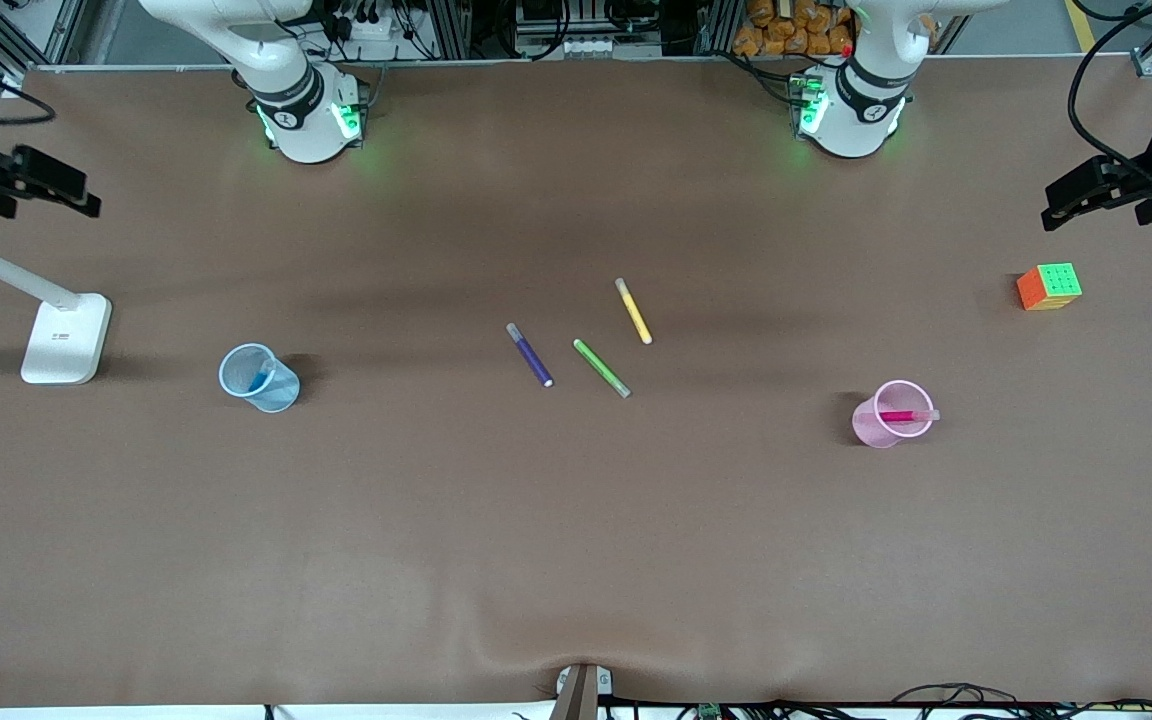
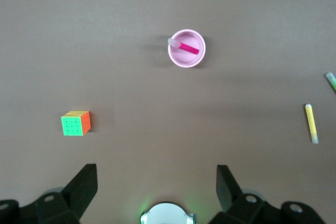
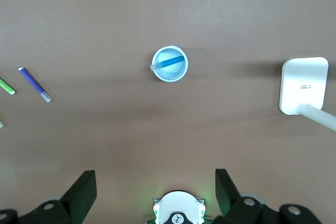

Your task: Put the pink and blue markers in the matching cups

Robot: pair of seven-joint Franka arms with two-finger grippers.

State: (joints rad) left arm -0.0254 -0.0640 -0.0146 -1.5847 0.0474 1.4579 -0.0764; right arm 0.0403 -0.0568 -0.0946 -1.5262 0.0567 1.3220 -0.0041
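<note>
The light blue cup (image 1: 278,392) stands upright toward the right arm's end of the table, with the blue marker (image 1: 258,380) leaning inside it. The right wrist view shows the cup (image 3: 169,80) and marker (image 3: 170,62) from above. The pale pink cup (image 1: 868,427) stands upright toward the left arm's end, with the pink marker (image 1: 902,416) inside it, cap resting on the rim. The left wrist view shows both (image 2: 186,64) (image 2: 188,49). My left gripper (image 2: 156,182) and right gripper (image 3: 156,186) are open and empty, held high over their own ends of the table.
A dark purple marker (image 1: 530,355), a green marker (image 1: 601,367) and a yellow marker (image 1: 633,311) lie at the table's middle. A coloured cube (image 1: 1049,286) sits toward the left arm's end. A white lamp base (image 1: 66,338) stands toward the right arm's end.
</note>
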